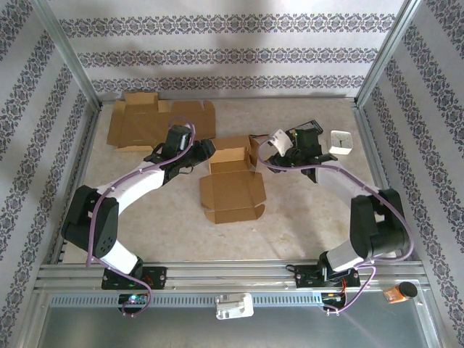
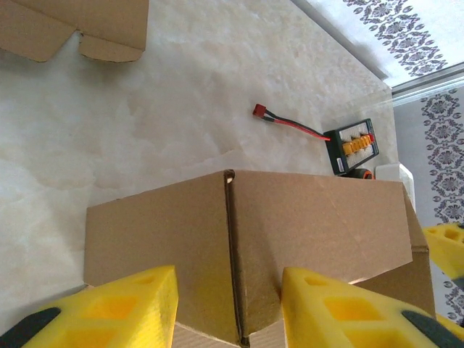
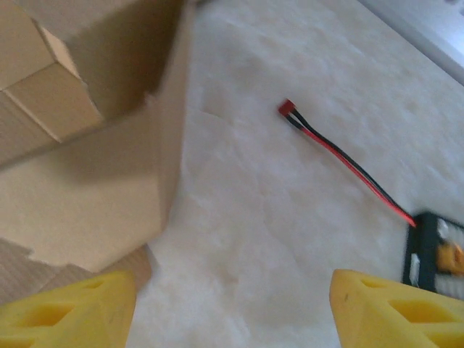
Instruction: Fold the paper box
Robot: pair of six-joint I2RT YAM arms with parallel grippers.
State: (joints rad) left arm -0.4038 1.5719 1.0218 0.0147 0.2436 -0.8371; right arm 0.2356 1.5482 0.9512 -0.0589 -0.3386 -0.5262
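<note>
One paper box (image 1: pixel 230 180) sits mid-table, part-folded: back walls stand up and the front flap lies flat toward the arm bases. Thin corrugated card, so it should be light and stiff along the panels but floppy at the creases. It is easy to crush or kink if pinched hard, and likely to skid on the smooth top when pushed.

Best holds are prob. the top edge of an upright wall or a corner seam, w/ the other arm bracing the opposite side.

The left gripper (image 2: pixel 228 290) straddles the box's wall at a vertical seam, yellow fingers (image 2: pixel 134 304) on either side. Can't tell whether the pads actually press the card, as the contact is below frame.

The right gripper (image 3: pixel 232 312) hangs beside the box w/ its jaws spread wide over bare table and nothing between them.

The table (image 1: pixel 304 210) is pale, marble-look and matte.

Room is tight-ish: a flat cardboard blank (image 1: pixel 156 119) lies at the back left, a red-black cable (image 3: pixel 341 156) and a small charger board (image 2: pixel 351 145) just right of the box, and a white item (image 1: pixel 341 140) further right. Patterned walls and a metal frame close in three sides.
</note>
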